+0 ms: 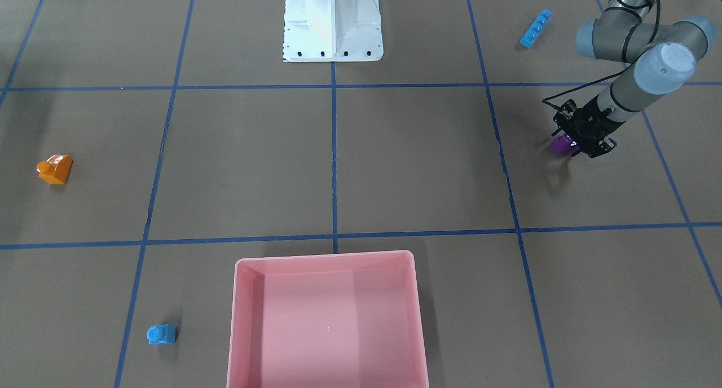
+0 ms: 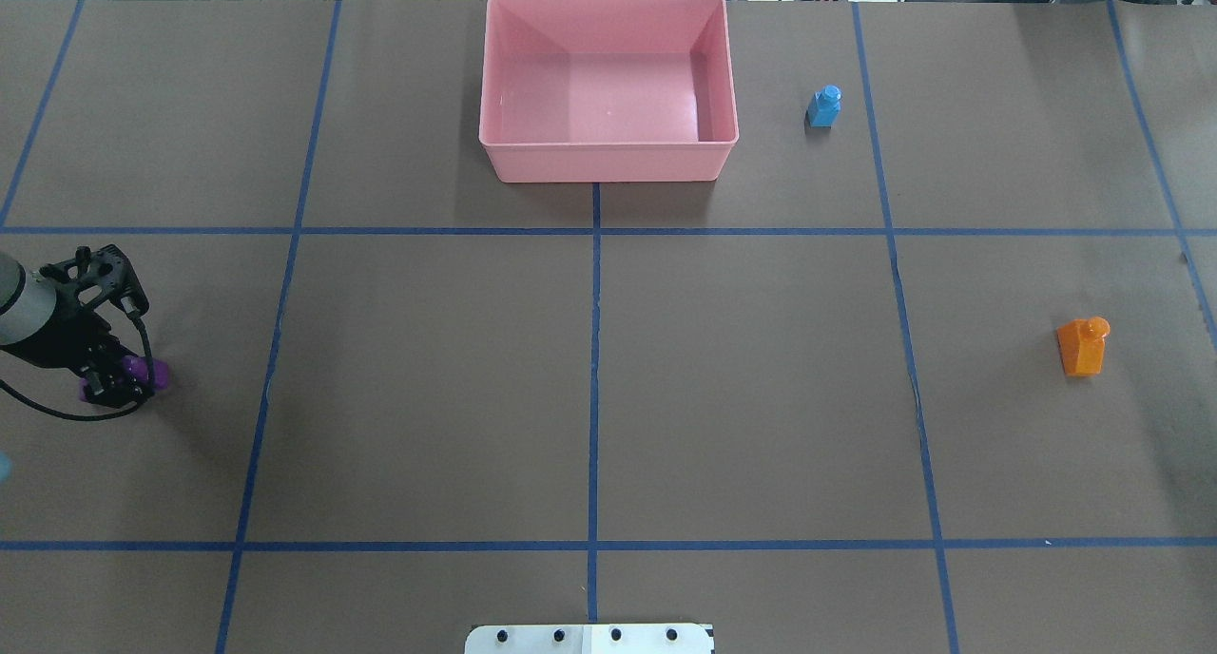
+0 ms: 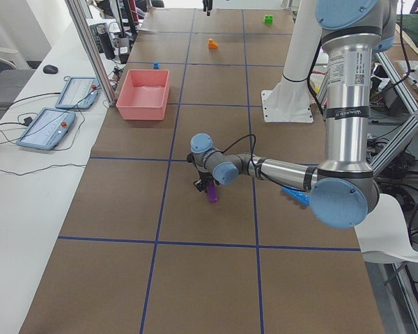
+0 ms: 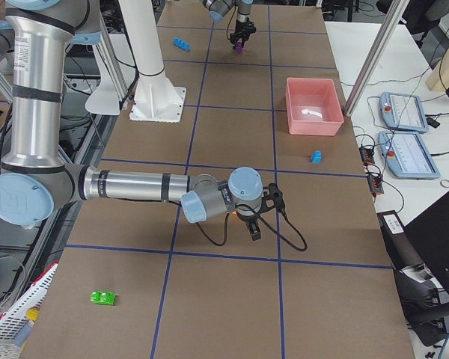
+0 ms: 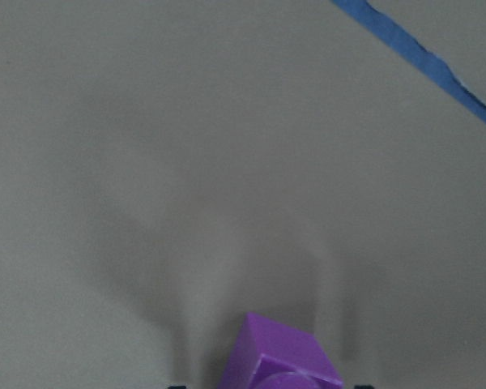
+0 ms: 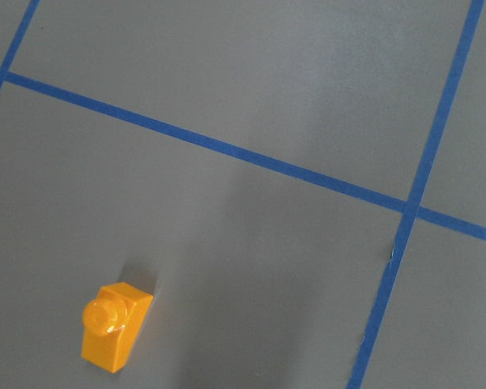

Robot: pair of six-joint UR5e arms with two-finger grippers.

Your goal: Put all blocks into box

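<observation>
My left gripper (image 1: 571, 142) is closing around the purple block (image 1: 561, 146), just above the table at the robot's far left; the block also shows in the overhead view (image 2: 155, 373) and the left wrist view (image 5: 279, 361). The pink box (image 2: 608, 164) stands empty at the far middle. The small blue block (image 2: 824, 105) stands to its right. The orange block (image 2: 1084, 347) sits at the right and also shows in the right wrist view (image 6: 113, 326). The long blue block (image 1: 535, 28) lies behind the left arm. The green block (image 4: 102, 298) lies at the right end. My right gripper (image 4: 253, 226) hangs above the table; it is open.
The white robot base (image 1: 333, 24) stands at the near middle edge. Blue tape lines divide the brown table into squares. Tablets (image 3: 56, 129) and cables lie on the white bench beyond the box.
</observation>
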